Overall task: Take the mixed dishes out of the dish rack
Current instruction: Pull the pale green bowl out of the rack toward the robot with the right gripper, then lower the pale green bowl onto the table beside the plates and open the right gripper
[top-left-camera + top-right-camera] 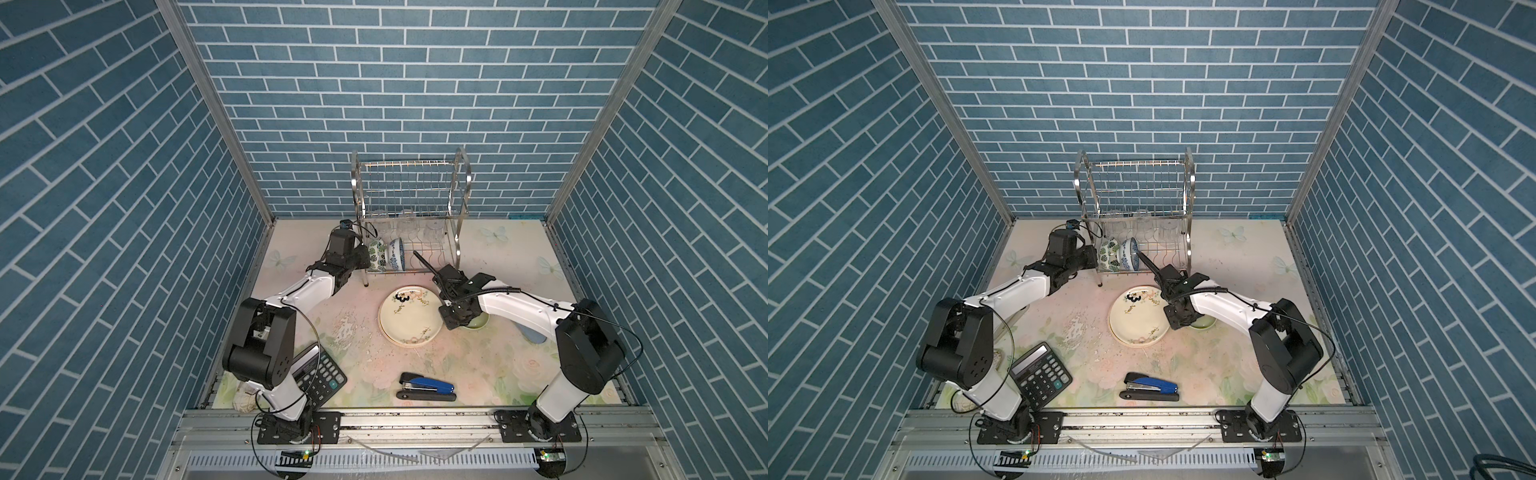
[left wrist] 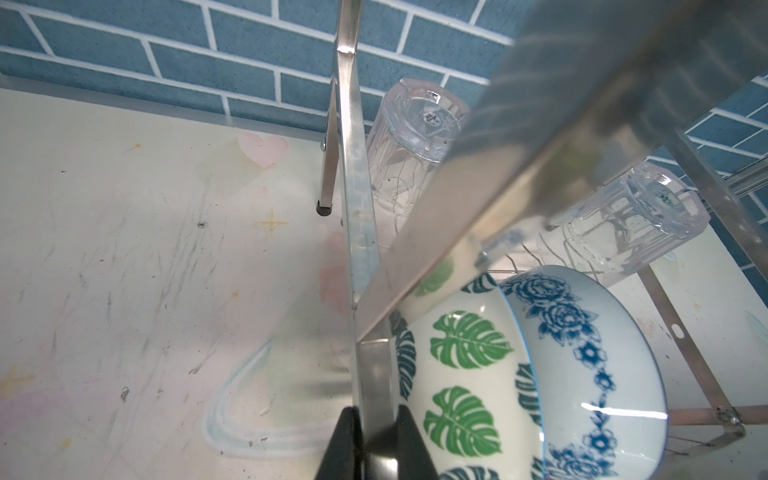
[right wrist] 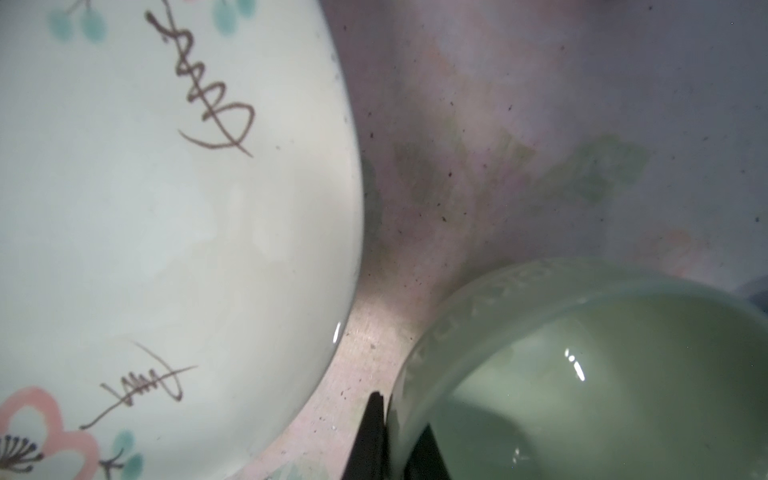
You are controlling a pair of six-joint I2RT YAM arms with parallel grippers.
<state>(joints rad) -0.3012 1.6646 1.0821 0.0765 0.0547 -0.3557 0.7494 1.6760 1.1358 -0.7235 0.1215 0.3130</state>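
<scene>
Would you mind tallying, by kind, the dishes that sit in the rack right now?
Bowls: 2, a leaf bowl and a blue bowl
Glasses: 3
Plates: 0
Total: 5 dishes in the rack

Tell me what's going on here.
The left gripper is clamped on the side frame of the dish rack, seemingly steadying it. The right gripper pinches the rim of the pale green bowl, low at the table beside the cream floral plate. The green-leaf bowl, blue-patterned bowl and clear tumblers sit in the rack, not yet unloaded.
</scene>
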